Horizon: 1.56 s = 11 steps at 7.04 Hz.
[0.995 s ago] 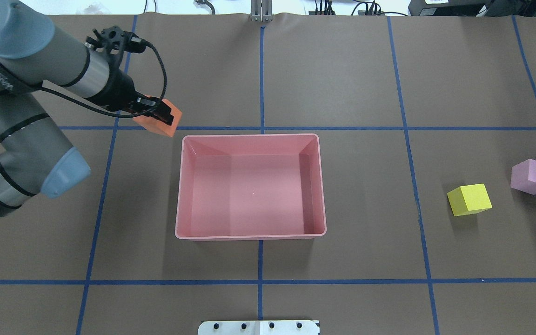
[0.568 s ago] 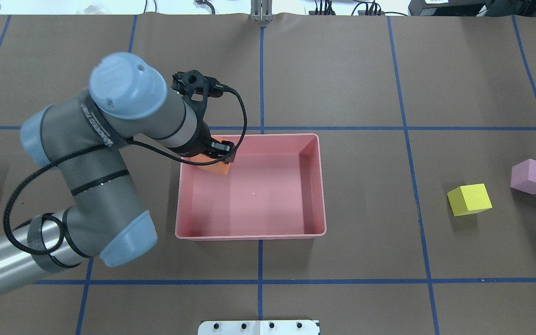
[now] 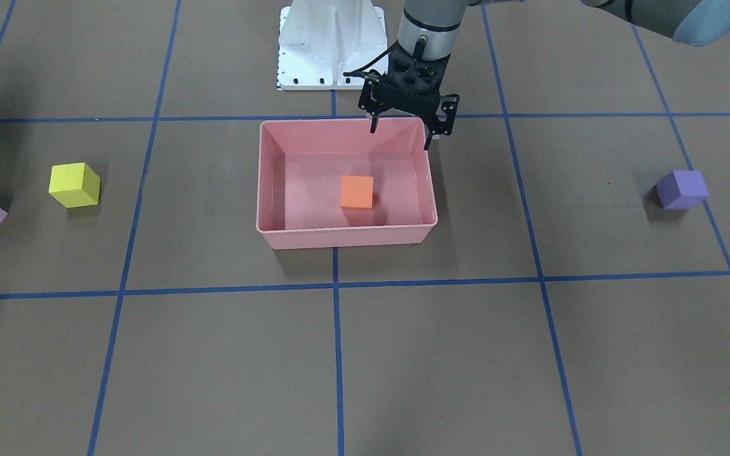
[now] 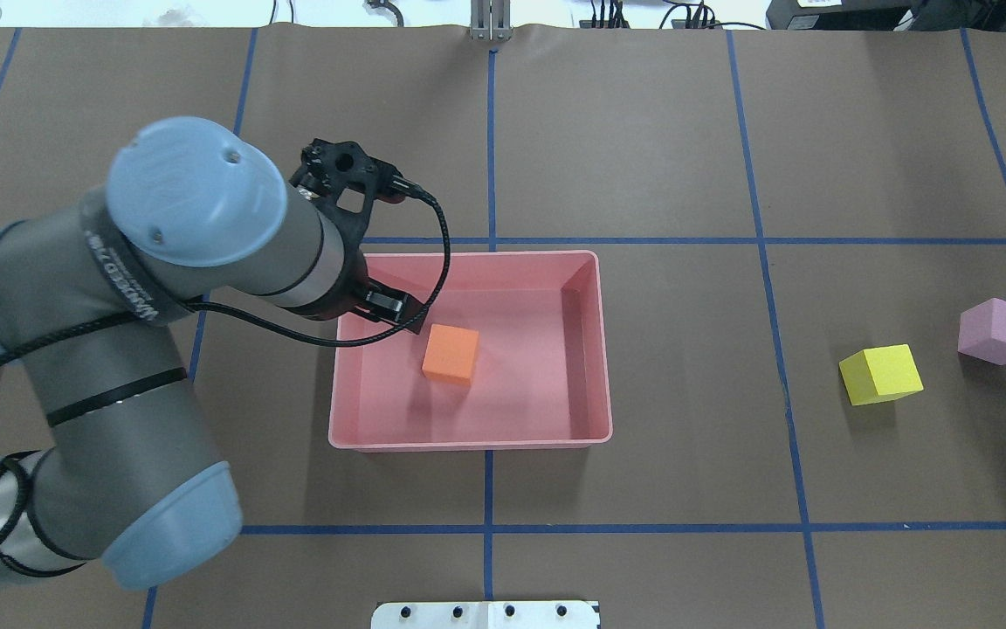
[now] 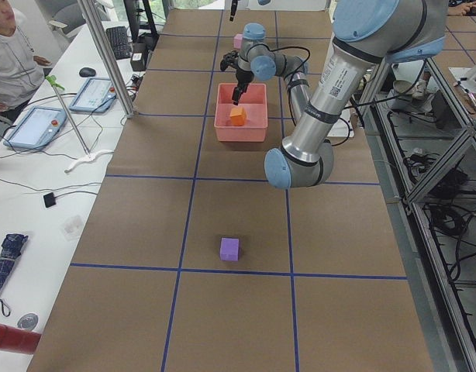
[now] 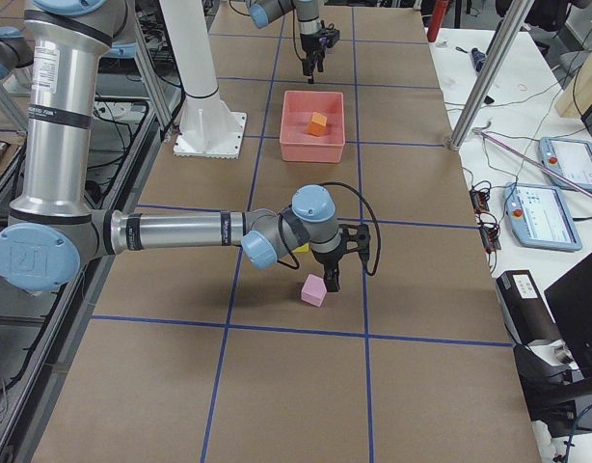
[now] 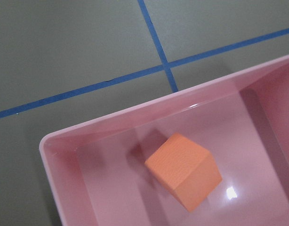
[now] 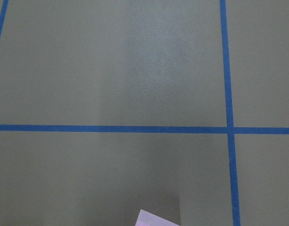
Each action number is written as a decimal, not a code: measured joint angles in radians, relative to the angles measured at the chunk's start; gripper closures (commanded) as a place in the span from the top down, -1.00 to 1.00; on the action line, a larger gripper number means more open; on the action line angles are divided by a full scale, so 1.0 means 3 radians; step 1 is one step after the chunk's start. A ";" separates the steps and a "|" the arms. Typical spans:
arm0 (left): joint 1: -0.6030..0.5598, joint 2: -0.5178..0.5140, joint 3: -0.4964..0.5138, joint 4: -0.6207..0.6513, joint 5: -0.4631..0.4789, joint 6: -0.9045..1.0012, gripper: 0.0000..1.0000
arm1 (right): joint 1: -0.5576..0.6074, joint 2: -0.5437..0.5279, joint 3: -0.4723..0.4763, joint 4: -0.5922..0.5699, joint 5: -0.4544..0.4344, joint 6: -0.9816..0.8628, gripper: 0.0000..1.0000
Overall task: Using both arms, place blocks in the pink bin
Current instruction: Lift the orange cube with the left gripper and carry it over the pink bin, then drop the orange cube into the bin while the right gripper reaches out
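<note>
The orange block [image 3: 357, 192] lies loose inside the pink bin [image 3: 346, 238], left of centre in the overhead view [image 4: 451, 353]; the left wrist view shows it too [image 7: 184, 170]. My left gripper [image 3: 401, 136] is open and empty above the bin's left side [image 4: 398, 312]. The yellow block [image 4: 880, 374] and pink-lilac block [image 4: 999, 330] sit on the table at the right. The purple block [image 3: 681, 189] sits far left. My right gripper [image 6: 332, 280] hangs just above the pink-lilac block [image 6: 314, 289]; I cannot tell whether it is open or shut.
Blue tape lines grid the brown table cover. The white base pedestal [image 3: 330, 44] stands at the robot's edge of the table. An operator [image 5: 9, 54] stands by a side bench with tablets [image 5: 36, 124].
My left arm carried the orange block from beyond the bin's far left corner over the bin and let it go. The block now lies in the bin and the gripper is open.
</note>
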 measured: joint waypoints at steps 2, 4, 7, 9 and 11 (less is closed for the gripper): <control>-0.0085 0.0089 -0.0144 0.0142 -0.0014 0.0178 1.00 | -0.0223 -0.0095 -0.0014 0.0227 -0.0280 0.0484 0.97; -0.0097 0.0101 -0.0162 0.0157 -0.0014 0.0197 1.00 | -0.0517 -0.0226 -0.0084 0.0638 -0.0592 0.0977 0.97; -0.0095 0.0103 -0.0161 0.0159 -0.0014 0.0199 1.00 | -0.0864 -0.0288 -0.0293 0.1144 -0.0954 0.1464 0.98; -0.0094 0.0103 -0.0153 0.0156 -0.0014 0.0199 1.00 | -0.1050 -0.0340 -0.0386 0.1324 -0.1180 0.1599 0.98; -0.0094 0.0103 -0.0148 0.0154 -0.0014 0.0198 1.00 | -0.1185 -0.0368 -0.0433 0.1387 -0.1323 0.1713 0.98</control>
